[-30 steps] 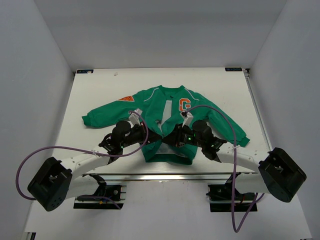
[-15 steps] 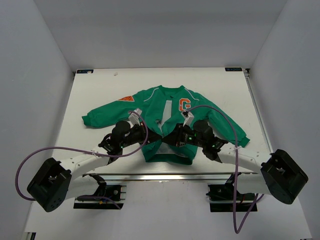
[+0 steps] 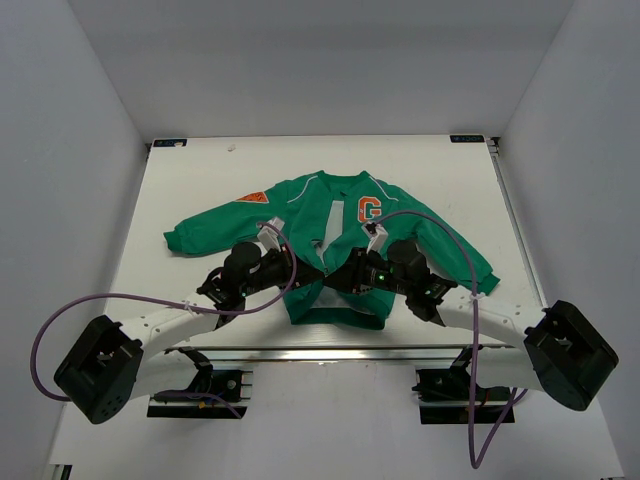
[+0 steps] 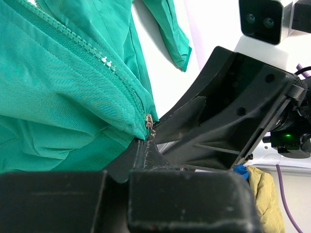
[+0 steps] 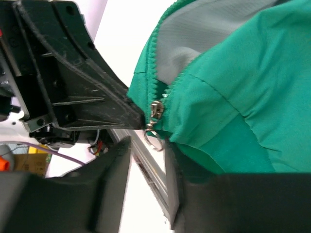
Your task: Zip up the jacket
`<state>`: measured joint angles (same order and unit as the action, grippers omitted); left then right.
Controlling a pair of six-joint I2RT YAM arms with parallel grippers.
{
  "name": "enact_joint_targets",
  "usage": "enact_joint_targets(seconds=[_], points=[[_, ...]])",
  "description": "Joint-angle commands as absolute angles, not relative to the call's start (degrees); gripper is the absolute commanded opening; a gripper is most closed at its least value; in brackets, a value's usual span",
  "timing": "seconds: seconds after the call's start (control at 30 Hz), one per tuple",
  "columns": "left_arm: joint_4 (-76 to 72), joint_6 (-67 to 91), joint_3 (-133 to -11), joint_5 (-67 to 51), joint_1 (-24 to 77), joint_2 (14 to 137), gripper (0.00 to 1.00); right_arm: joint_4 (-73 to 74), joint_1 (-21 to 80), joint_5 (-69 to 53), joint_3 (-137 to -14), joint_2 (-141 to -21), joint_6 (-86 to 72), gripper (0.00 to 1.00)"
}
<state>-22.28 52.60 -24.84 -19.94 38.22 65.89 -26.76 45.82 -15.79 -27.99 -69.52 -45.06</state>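
The left pincer point(image 4: 142, 154) is closed and appears to pinch the hem of the green jacket point(image 3: 330, 215) right at the foot of the zip. The jacket lies front up on the desk point(image 3: 200, 180), hem toward the arms and collar away, so the zip runs straight away from both. The slider point(image 5: 155, 109) sits at the hem. Its pull ring point(image 5: 152, 138) hangs ungripped in the gap of the partly open right pincer point(image 5: 148, 162), the nearer one. The pull would go collarward.
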Motion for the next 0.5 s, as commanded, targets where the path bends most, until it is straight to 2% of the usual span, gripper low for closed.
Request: enact_joint_targets(seconds=[0.0, 0.07, 0.2, 0.37, 0.47], points=[[-23.12, 52.29, -24.79, -19.86, 38.32, 64.42, 0.00, -31.02, 46.05, -17.84, -29.53, -70.05, -45.70, 0.41], [-23.20, 52.29, -24.78, -19.95, 38.41, 64.42, 0.00, -32.07, 46.05, -18.19, -29.10, -70.57, -45.79, 0.45], [-23.38, 52.29, -24.61, -19.86, 38.32, 64.25, 0.00, -34.63, 46.05, -17.49, -28.30, -70.75, -45.88, 0.44], [-23.20, 52.38, -24.61, -19.51, 38.41, 64.07, 0.00, -37.35, 46.05, -18.28, -27.69, -71.46, -47.11, 0.33], [-22.94, 52.38, -24.52, -19.34, 38.41, 63.90, 0.00, -36.83, 46.05, -18.46, -27.86, -71.28, -46.94, 0.33]])
